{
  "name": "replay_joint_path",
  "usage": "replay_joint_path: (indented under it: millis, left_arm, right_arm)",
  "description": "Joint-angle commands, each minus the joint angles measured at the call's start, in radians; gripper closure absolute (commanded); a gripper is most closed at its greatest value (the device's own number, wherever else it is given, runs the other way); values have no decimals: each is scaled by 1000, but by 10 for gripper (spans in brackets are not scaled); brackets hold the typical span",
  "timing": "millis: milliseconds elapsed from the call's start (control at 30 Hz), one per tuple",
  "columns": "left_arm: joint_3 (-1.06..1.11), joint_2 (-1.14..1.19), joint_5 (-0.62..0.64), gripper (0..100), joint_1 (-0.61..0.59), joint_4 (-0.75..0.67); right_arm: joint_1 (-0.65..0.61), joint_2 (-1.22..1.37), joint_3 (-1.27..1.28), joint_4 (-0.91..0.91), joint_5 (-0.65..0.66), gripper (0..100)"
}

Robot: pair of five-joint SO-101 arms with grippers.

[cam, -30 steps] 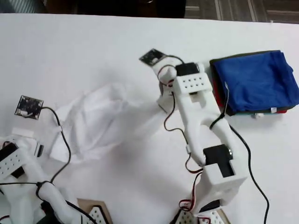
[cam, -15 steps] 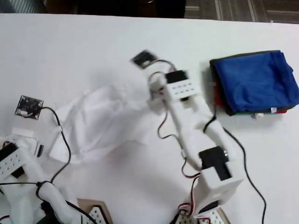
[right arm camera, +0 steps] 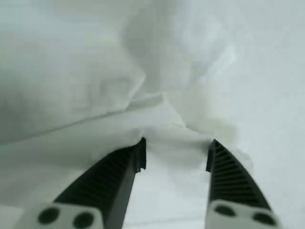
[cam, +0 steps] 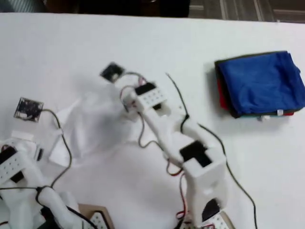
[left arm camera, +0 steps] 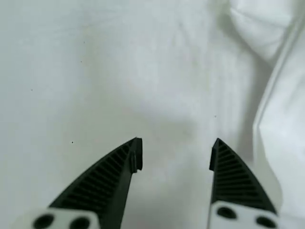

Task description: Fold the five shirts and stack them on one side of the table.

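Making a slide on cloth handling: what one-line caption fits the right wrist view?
Open right gripper poised at a crumpled edge of the white shirt.

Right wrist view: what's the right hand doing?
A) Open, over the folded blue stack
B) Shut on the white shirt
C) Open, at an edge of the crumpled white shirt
C: the right hand has its tips spread apart, with a rumpled edge of the white shirt lying just ahead of them.
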Motion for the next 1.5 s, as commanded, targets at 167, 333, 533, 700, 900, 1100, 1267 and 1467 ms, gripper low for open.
replay_joint_path:
  millis: [167, 333, 533, 700, 900, 1100, 1267, 1467]
  left_arm:
    - [-2, -12, 8, 755, -12, -9]
    - [-4, -12, 6, 755, -12, -9]
    - [-8, -12, 6, 755, -8, -9]
    - [-5, -12, 6, 755, -11, -9]
    - [-8, -12, 6, 755, -11, -9]
    - [-10, -12, 6, 755, -11, -9]
    - [-10, -12, 6, 755, -8, -9]
    - [-10, -12, 6, 755, -8, -11]
  right_arm:
    - [28, -59, -210, 163, -8, 783]
    - [113, -137, -222, 308, -21, 783]
    - [168, -87, -221, 427, -57, 746]
    - [194, 13, -230, 387, -57, 746]
    - [213, 114, -230, 352, -57, 747]
    - [217, 140, -230, 343, -153, 748]
    - [209, 142, -226, 364, -198, 772]
    - [211, 143, -221, 389, -195, 887]
